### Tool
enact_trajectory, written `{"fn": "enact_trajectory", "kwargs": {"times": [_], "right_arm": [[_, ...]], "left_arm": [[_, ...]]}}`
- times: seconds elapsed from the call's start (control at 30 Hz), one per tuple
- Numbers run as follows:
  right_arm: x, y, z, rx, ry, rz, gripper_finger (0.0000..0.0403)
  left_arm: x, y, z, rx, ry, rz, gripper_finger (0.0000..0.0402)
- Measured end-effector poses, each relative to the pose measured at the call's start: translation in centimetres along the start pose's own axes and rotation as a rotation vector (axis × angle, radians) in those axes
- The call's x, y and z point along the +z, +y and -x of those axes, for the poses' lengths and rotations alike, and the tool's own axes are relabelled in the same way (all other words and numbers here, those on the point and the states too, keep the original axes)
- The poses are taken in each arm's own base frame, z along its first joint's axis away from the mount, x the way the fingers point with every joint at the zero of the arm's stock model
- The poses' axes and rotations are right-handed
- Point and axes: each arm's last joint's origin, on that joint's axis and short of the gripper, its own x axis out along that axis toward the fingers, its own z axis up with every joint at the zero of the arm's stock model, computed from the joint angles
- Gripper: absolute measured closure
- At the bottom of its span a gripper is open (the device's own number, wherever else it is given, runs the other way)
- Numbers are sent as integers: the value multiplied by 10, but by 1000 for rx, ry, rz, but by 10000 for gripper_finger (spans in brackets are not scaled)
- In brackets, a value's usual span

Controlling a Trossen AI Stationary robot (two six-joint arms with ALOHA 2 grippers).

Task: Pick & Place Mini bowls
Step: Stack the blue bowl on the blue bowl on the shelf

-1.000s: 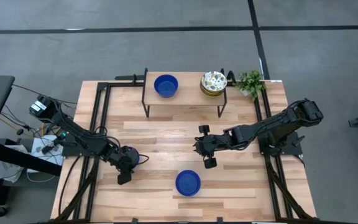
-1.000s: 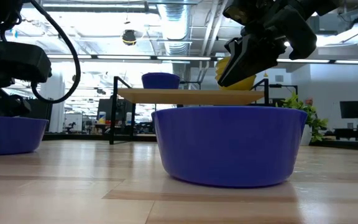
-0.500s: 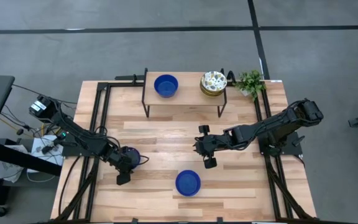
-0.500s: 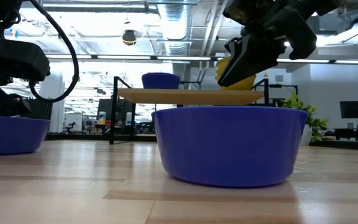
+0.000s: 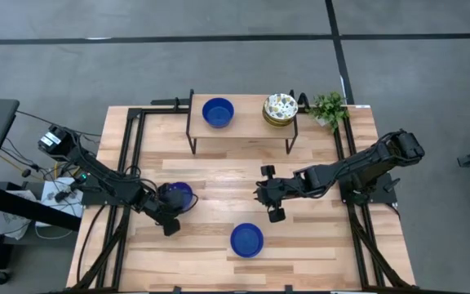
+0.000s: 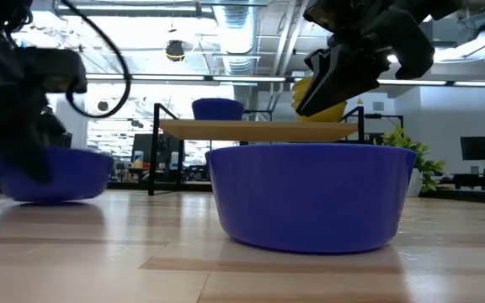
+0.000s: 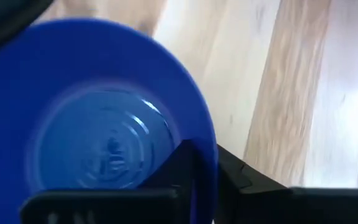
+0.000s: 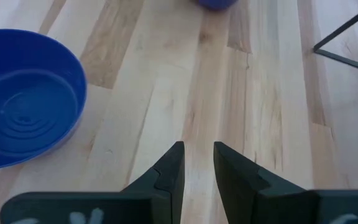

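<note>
From above: left gripper [image 5: 170, 219] pinches the rim of a blue bowl [image 5: 178, 194] at the table's left; second bowl [image 5: 246, 240] sits front-centre, empty; third bowl [image 5: 218, 112] is on the shelf [image 5: 243, 131] beside a patterned stack [image 5: 280, 109]. Right wrist: right gripper [image 8: 197, 163] hangs over bare wood, fingers nearly together, holding nothing.

The dark left gripper [image 5: 172, 219] sits low, jaws clamped — the dark right gripper [image 5: 271, 194] hovers mid-surface, jaws nearly closed.
</note>
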Motion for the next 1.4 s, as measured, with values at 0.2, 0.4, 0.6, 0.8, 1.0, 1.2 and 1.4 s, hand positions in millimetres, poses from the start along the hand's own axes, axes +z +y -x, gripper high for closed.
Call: {"fn": "enact_trajectory", "kwargs": {"times": [0.2,0.4,0.6,0.8,1.0,1.2,1.4], "right_arm": [[0,0,0,-1,0,0,326],[0,0,0,-1,0,0,326],[0,-1,0,-2,1,-2,326],[0,-3,-1,-7,2,-31,326],[2,-3,0,-11,-21,-37,326],[8,-4,0,-21,-84,-50,326],[7,-3,0,-17,-74,-43,326]], "left_arm": [[10,-8,-2,70,-206,-15,387],[13,-11,-13,133,-287,-49,390],[23,-14,-13,84,-323,20,390],[60,-36,7,118,-465,-122,391],[110,-41,31,266,-583,-306,391],[181,-13,59,300,-560,-290,391],[243,38,103,500,-547,-146,391]]}}
